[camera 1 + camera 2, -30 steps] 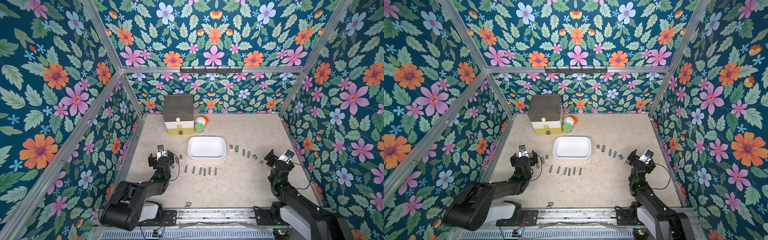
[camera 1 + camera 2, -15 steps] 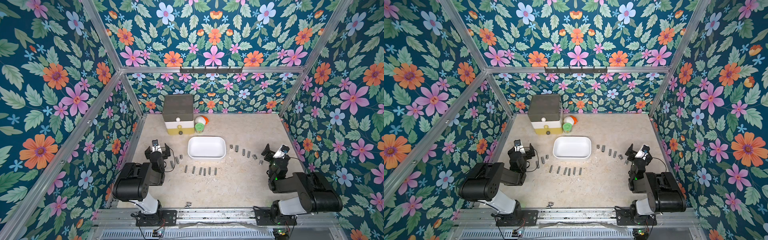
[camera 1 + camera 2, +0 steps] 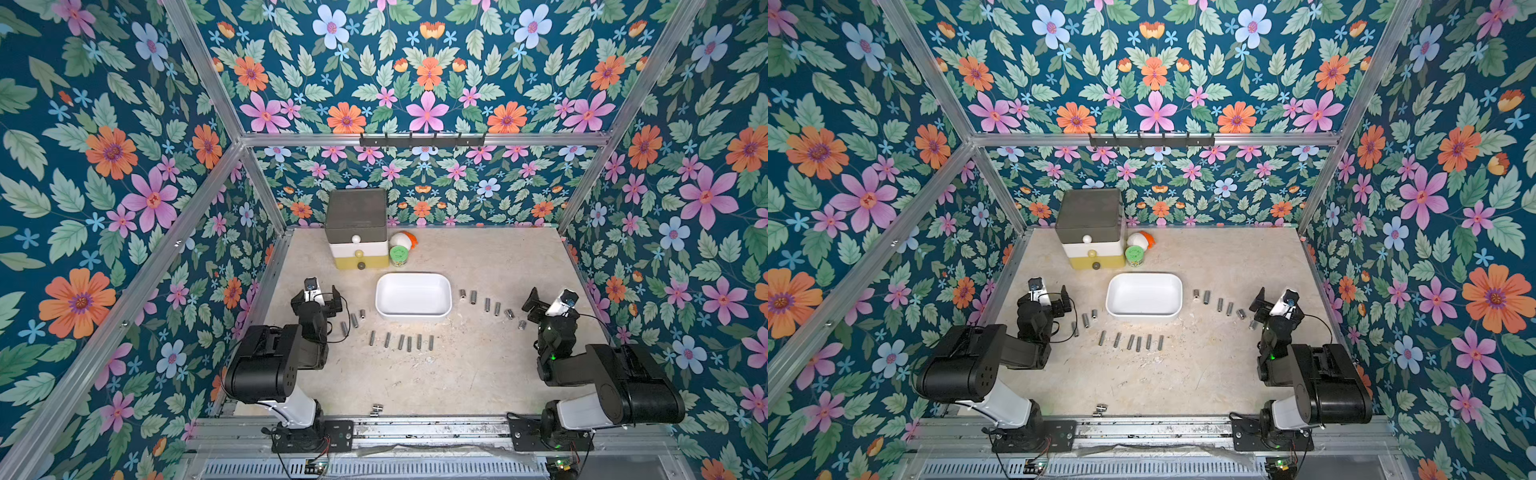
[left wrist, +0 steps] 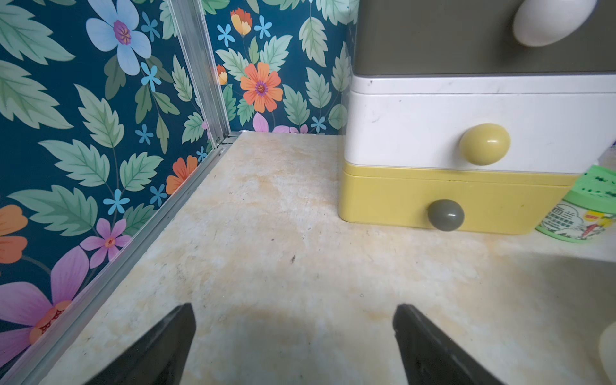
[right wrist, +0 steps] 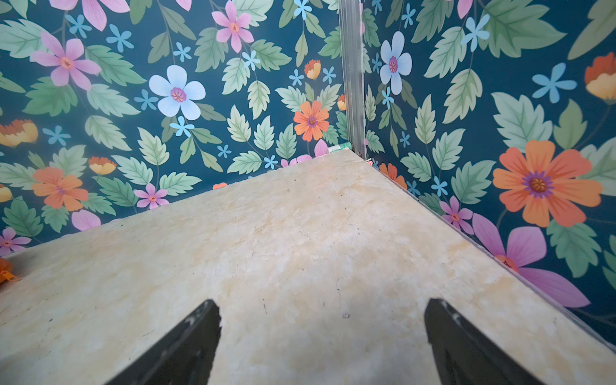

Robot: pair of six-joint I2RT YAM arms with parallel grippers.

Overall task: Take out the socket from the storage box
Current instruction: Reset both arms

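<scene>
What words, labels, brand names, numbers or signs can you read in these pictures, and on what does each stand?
Green jar beside the drawer tower: printed label with characters, too small and blurred to read.
Jar lid: dark marks, unreadable.
Storage box, sockets: no writing shows.

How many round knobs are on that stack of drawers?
3: a white knob on the grey top drawer, a yellow knob on the white middle drawer, a grey knob on the yellow bottom drawer.
</scene>
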